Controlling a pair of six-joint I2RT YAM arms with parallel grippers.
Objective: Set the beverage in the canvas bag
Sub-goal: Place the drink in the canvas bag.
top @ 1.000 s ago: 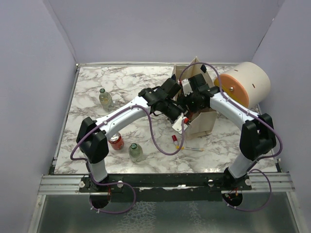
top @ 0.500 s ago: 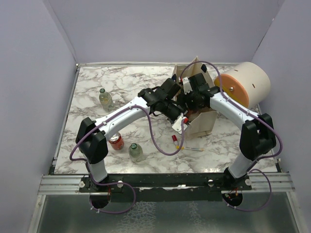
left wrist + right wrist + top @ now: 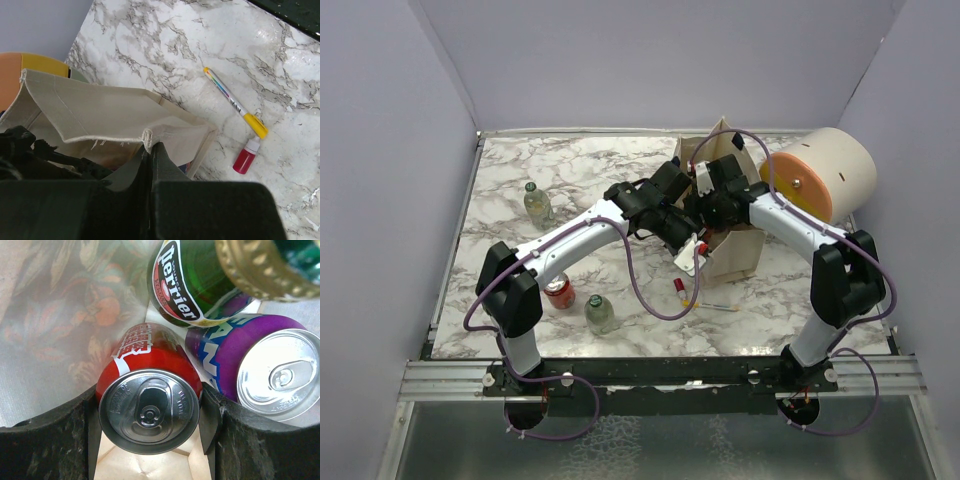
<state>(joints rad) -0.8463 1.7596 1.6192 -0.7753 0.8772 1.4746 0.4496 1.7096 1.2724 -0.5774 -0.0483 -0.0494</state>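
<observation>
Right jaws, down inside the canvas bag (image 3: 100,107), are clamping a red can (image 3: 150,385); left jaws are pinching the bag's rim

Inside the canvas bag (image 3: 50,315), one can (image 3: 150,405) stands just beside another can (image 3: 260,370), a bottle (image 3: 190,280) leaning beside them.

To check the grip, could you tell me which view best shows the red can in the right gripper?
The right wrist view: the red can sits large, top toward the camera, between the right gripper's fingers. The top view hides it inside the canvas bag; the left wrist view shows only the bag itself.
</observation>
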